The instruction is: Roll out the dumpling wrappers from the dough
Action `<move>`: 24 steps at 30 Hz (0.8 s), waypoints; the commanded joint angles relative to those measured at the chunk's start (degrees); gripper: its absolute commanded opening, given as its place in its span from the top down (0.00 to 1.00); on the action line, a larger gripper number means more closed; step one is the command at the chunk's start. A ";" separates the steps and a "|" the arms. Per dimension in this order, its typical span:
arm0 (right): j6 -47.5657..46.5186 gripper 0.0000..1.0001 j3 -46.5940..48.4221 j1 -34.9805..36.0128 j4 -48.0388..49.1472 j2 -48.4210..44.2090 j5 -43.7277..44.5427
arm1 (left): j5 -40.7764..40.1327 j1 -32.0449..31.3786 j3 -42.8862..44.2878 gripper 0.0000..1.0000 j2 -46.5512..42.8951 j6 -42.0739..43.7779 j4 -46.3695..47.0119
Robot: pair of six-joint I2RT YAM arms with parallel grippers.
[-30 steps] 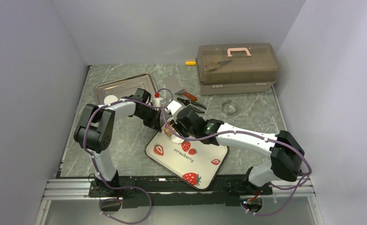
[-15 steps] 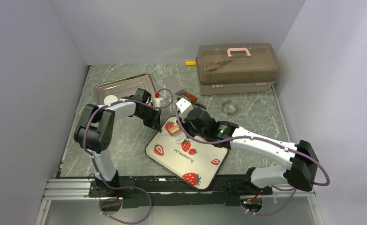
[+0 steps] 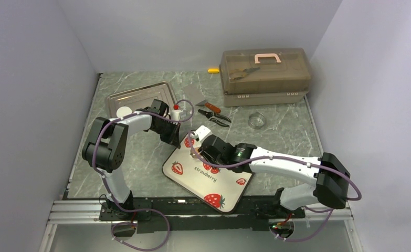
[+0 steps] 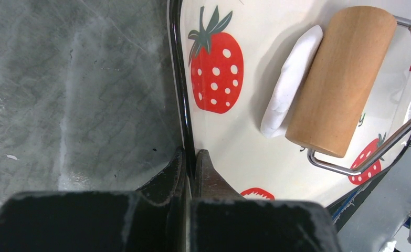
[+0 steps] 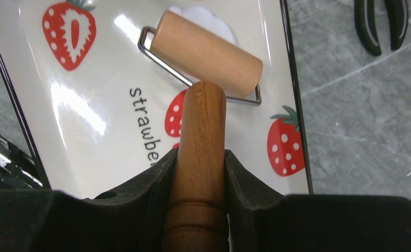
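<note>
1. The dough [image 4: 292, 79] is a flattened white lump on the plate [image 4: 229, 142], up near a strawberry print. The roller [image 4: 339, 79] sits right against it and partly covers it.
2. So the right pincer [image 5: 200, 155] is clamped on the roller by its wooden handle [image 5: 200, 121].
3. The left pincer [image 4: 191, 157] is pinched together on the plate's black rim.
4. One wrapper [image 3: 123, 112] lies on the tray [image 3: 140, 97], well apart from the plate.
5. Farther back on the bench [image 3: 140, 157]: pliers [image 3: 213, 116], a glass ring [image 3: 256, 121] and a toolbox [image 3: 265, 71].
</note>
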 commanded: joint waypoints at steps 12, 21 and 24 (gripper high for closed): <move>1.95 1.00 6.36 4.97 -7.81 12.06 -3.87 | 0.10 -0.52 -0.33 1.00 -3.77 2.99 0.61; 4.39 1.00 11.95 10.87 -20.90 13.99 -1.08 | 0.49 -0.48 -0.23 1.00 -3.44 2.76 0.88; 3.15 1.00 14.26 11.41 -23.76 13.78 -1.72 | 0.31 -0.50 -0.42 1.00 -3.53 2.91 0.85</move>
